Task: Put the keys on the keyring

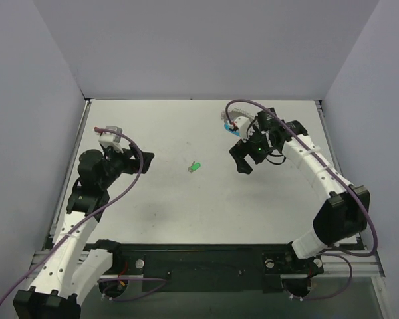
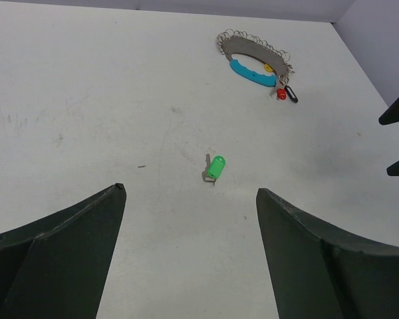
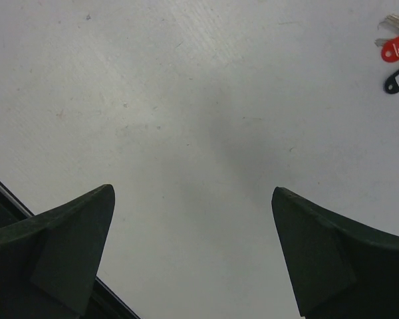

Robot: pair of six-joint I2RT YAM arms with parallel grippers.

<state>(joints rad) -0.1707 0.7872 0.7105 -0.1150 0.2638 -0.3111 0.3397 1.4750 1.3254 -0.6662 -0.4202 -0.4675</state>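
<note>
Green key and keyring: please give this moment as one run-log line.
green key: lying loose | keyring: apart from it | left gripper: open, empty | right gripper: open, empty

Bright green key; white tabletop w/ faint grey scuffs; keyring silvery w/ light-blue segment; red key, black tag, yellowish tag by it

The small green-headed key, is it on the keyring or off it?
Off. The green-headed key lies alone on the white table, apart from the silvery coiled-wire keyring with its light-blue segment.
</note>
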